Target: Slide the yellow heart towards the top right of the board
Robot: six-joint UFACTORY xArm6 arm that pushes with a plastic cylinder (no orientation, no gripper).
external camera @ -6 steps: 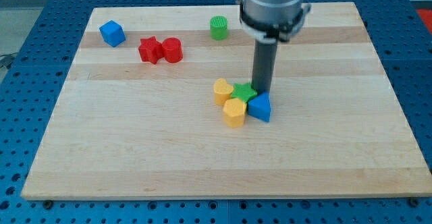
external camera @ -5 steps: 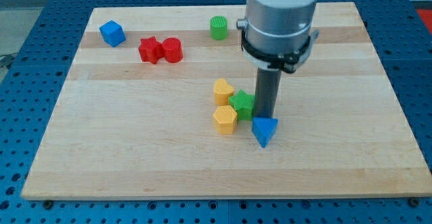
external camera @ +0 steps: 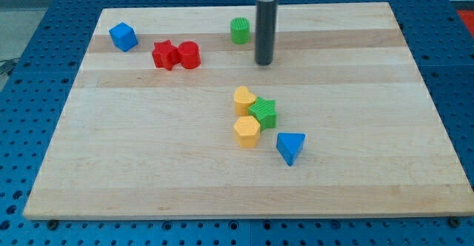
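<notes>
The yellow heart (external camera: 244,99) lies near the board's middle, touching a green star (external camera: 264,112) at its lower right. A yellow hexagon (external camera: 246,132) sits just below the heart, against the star. A blue triangle (external camera: 290,147) lies apart, at the lower right of this group. My tip (external camera: 264,63) is well above the group, towards the view's top, touching no block. It stands to the lower right of a green cylinder (external camera: 239,30).
A blue cube (external camera: 123,36) lies at the top left. A red star (external camera: 164,55) and a red cylinder (external camera: 189,55) sit side by side to its right. The wooden board (external camera: 370,164) lies on a blue perforated table.
My tip had pushed the blue triangle down and right and shifted the yellow hexagon left. It has since moved from the cluster up towards the view's top.
</notes>
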